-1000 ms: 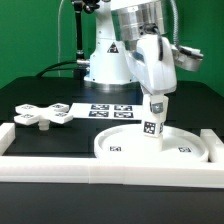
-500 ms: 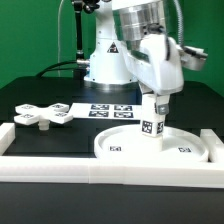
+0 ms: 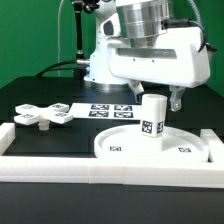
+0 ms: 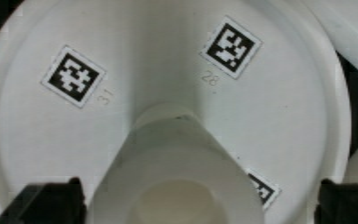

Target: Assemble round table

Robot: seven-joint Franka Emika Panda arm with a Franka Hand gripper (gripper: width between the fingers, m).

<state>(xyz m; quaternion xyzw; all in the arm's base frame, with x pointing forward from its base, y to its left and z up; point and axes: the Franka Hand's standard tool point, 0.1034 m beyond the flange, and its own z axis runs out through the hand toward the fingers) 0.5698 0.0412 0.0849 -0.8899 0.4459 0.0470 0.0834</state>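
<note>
Count, table parts: three. One disc (image 3: 196,152), one post (image 3: 153,118), one cross-shaped piece (image 3: 44,114). All white plastic.
Count, other: one gripper (image 3: 154,96); one marker board (image 3: 110,111); white border rails (image 3: 90,172) along the front and both sides of the dark table (image 3: 60,142).
Gripper spread: jaws wide apart. One of the fingers (image 3: 178,98) hangs on each side of the post's top, with a clear gap between each and the post.
Gripper contact: holds nothing. No touch with the post shows in either view.
Gripper, wrist view: the dark fingertips (image 4: 51,196) sit at the two corners of the picture, and the post (image 4: 167,175) is midway between them, seen from above.
Post: short cylinder, upright, standing on the disc at about its middle. Two square tags face the exterior camera.
Disc: large, flat, with a raised rim. It lies on the table toward the exterior view's right, just behind the front rail. Two small tags show inside its rim in the exterior view. The wrist view shows two whole tags on the disc (image 4: 34,140) and part of a third beside the post.
Cross-shaped piece: flat, lobed, lying on the table at the exterior view's left, well apart from the disc. Four small tags show on its lobes.
Marker board: flat on the table behind the disc, between the cross-shaped piece and the arm's base.
</note>
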